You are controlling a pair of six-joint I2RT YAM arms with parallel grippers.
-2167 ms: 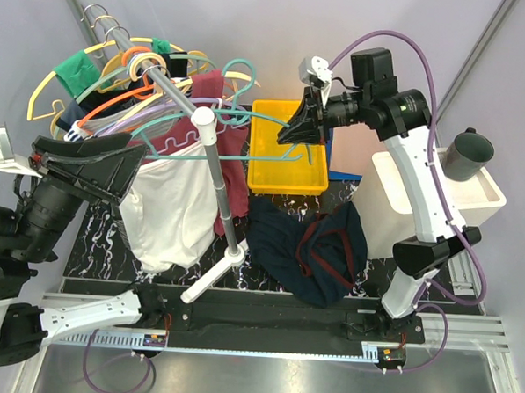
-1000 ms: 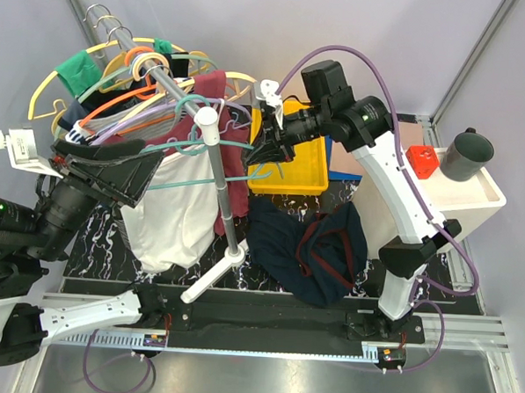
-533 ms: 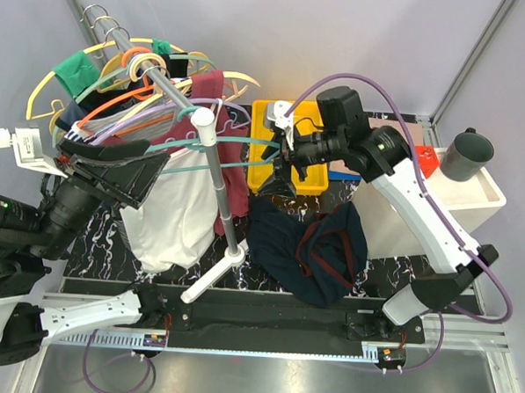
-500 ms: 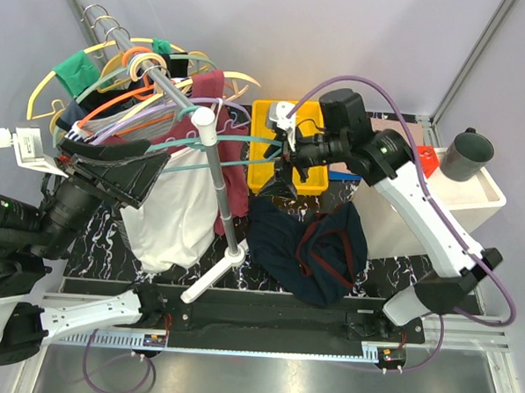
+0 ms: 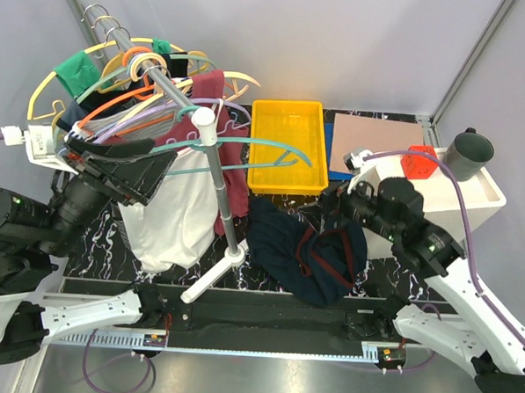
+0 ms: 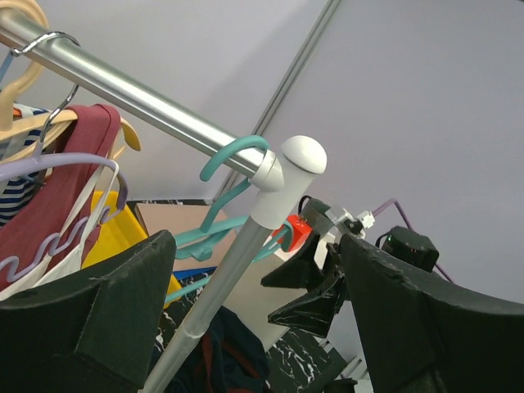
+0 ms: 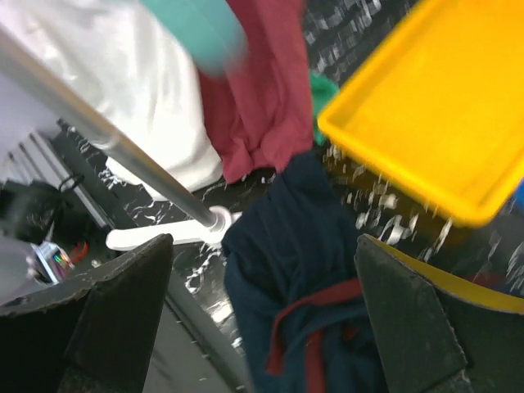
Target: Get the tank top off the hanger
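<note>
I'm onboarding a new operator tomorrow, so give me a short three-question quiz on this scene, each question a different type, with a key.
1. True or false: the tank top hangs on the teal hanger.
2. The right gripper is: A) open and empty; B) shut on the hanger; C) shut on the tank top.
3. Fill in: the hanger's hook sits over the metal ____.
Key: 1 false, it lies crumpled on the table; 2 A; 3 rail.
</note>
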